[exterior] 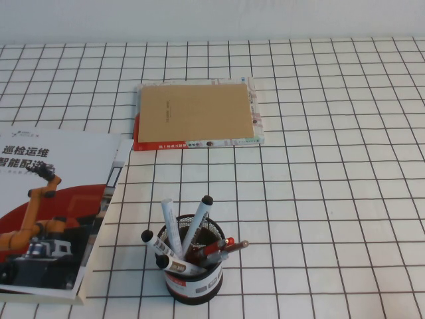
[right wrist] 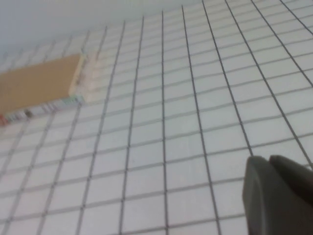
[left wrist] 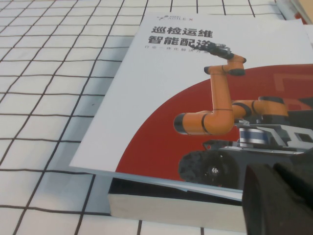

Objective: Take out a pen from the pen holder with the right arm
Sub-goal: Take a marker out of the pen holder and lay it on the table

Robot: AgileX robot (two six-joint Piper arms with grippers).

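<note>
Right tool [right wrist: 275, 188] over table [right wrist: 146, 147], left tool [left wrist: 276, 196] over book [left wrist: 171, 88].

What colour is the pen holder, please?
Black mesh, high view; pen holder. Left gripper by the book, right gripper over the table.

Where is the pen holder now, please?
High view: the pen holder stands left of centre at the near edge, right of the robot book. The left gripper hovers over that book, right gripper over the gridded table.
</note>
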